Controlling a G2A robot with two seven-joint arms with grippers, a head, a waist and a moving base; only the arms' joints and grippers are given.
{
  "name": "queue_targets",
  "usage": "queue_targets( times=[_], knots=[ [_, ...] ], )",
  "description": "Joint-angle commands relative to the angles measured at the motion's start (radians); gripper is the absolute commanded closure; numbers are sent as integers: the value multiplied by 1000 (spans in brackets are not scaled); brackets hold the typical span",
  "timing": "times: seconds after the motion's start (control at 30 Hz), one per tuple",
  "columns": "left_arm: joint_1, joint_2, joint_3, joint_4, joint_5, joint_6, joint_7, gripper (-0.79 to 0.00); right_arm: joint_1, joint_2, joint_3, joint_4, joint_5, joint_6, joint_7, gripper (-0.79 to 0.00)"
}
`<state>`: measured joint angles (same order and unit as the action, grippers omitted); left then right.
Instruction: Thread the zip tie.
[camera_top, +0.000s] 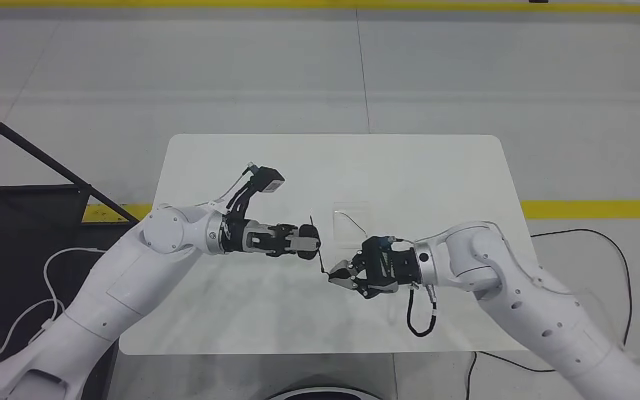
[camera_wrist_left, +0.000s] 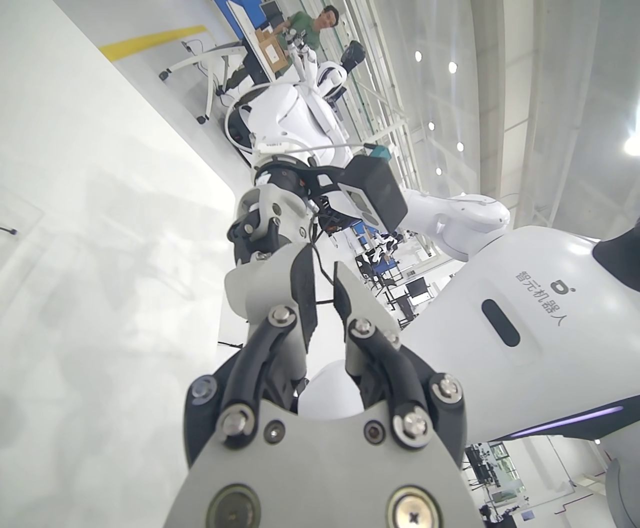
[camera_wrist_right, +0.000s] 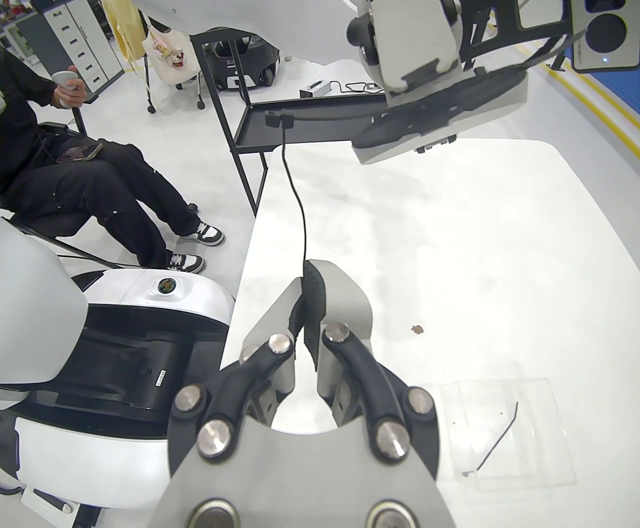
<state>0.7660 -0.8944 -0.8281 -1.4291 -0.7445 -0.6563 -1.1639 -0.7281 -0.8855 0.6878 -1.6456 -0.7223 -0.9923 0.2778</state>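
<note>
Between the shut pads of my right claw (camera_wrist_right: 311, 280) sat the tie (camera_wrist_right: 298, 200), held by its tail. Beyond that claw it ran on through my left claw (camera_wrist_left: 322, 270), whose jaws stood slightly parted. It looked light, whippy and slick, so I judged a grip close to the tip best.
</note>
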Motion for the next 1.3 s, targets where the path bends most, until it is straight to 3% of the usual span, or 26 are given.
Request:
queue_targets(
  times=[0.0,0.1,1.1,1.17,1.2,1.27],
  knots=[
    [1,0,-2,0,1,-1,1,-89,-2,-2,3,0,0,-1,2,0],
    [3,-1,-4,0,2,-3,3,0,-5,-5,7,1,-2,-3,7,0],
    [35,4,-51,-4,-7,-36,36,-12,-37,-13,45,-12,-16,-20,17,0],
    [35,4,-50,-3,-5,-32,32,-357,-38,-12,52,-12,-21,-16,19,0],
    [34,4,-49,-1,-6,-31,31,-782,-42,-12,59,-16,-26,-5,20,0],
    [33,3,-51,4,-9,-31,31,-785,-54,-8,77,-35,-35,6,21,0]
  ],
)
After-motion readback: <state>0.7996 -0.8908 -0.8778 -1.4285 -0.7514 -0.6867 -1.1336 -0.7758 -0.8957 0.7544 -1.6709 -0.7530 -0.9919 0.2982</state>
